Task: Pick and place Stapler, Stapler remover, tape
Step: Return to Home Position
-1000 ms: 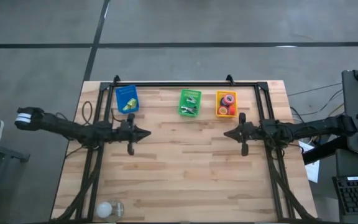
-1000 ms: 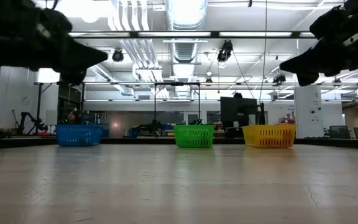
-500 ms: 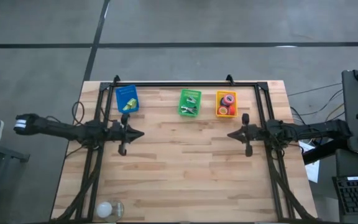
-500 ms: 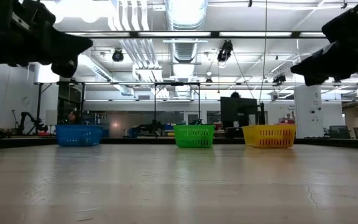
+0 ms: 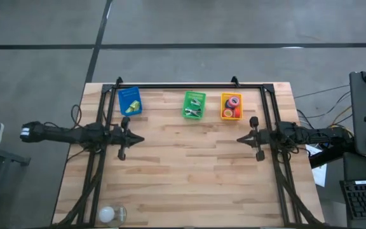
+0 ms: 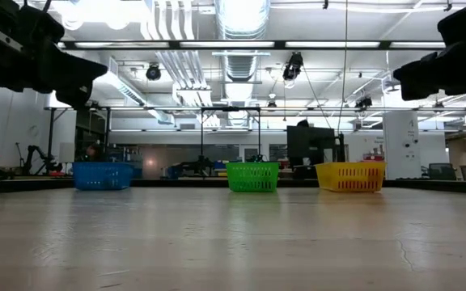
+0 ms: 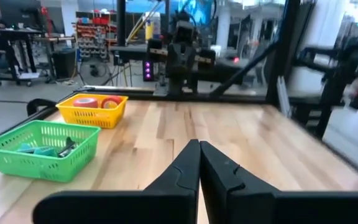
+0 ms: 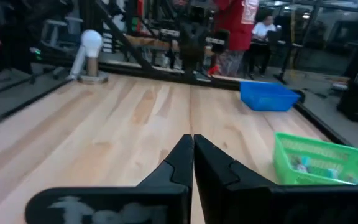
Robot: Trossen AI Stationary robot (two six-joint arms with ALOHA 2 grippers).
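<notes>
Tape rolls (image 5: 232, 102) lie in the yellow basket (image 5: 222, 109), at about 1 o'clock on your wooden surface (image 5: 189, 172) — the red ones show, packed close together. The green basket (image 5: 184, 105) sits at 12 o'clock, the blue basket (image 5: 127, 95) at 11. Your left pincer (image 5: 137, 138) hovers at 9 o'clock and your right pincer (image 5: 239, 138) at 3 — both with fingers pressed together, gripping nothing.
</notes>
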